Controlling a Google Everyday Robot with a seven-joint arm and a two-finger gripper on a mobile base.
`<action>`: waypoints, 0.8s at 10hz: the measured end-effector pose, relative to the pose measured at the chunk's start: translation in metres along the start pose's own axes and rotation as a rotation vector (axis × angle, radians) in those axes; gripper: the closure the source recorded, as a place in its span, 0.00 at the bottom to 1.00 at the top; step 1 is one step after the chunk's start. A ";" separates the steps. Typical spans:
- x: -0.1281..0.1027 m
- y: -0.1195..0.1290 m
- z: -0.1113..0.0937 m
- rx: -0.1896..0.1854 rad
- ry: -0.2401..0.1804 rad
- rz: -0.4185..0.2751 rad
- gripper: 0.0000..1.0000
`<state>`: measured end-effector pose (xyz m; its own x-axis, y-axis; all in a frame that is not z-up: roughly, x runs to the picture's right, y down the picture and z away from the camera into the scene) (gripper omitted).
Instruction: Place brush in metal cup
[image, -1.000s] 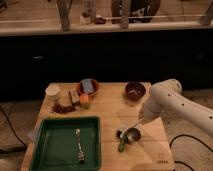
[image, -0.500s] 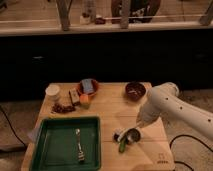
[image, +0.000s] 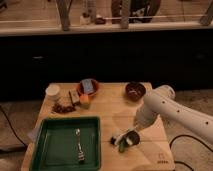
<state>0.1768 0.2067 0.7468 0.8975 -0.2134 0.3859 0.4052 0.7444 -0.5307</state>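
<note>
The metal cup (image: 133, 139) lies on the wooden table (image: 115, 107), just right of the green tray, and seems tipped on its side. The brush (image: 116, 137) shows as a short white piece with a dark end just left of the cup, partly hidden. My gripper (image: 132, 132) hangs from the white arm (image: 162, 105) that comes in from the right. It is right above the cup and touching or nearly touching it. I cannot tell whether it holds the brush. A curved green vegetable (image: 122, 147) lies in front of the cup.
A green tray (image: 50, 150) with a metal fork (image: 79, 145) sits at the front left. A white cup (image: 52, 91), snacks (image: 63, 107), an orange bowl (image: 88, 87) and a dark reddish-brown bowl (image: 134, 91) stand along the back. A dark counter runs behind the table.
The arm has lowered slightly and its wrist has shifted a little left over the cup. The cup looks barely moved, but the brush has moved left and toward the front.
</note>
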 end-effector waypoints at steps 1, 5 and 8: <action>-0.001 -0.002 -0.003 0.011 -0.009 -0.002 0.97; 0.003 -0.006 -0.017 0.039 -0.022 -0.003 0.97; 0.000 -0.005 -0.028 0.045 -0.051 -0.022 0.97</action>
<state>0.1791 0.1852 0.7284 0.8781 -0.1985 0.4354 0.4155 0.7676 -0.4881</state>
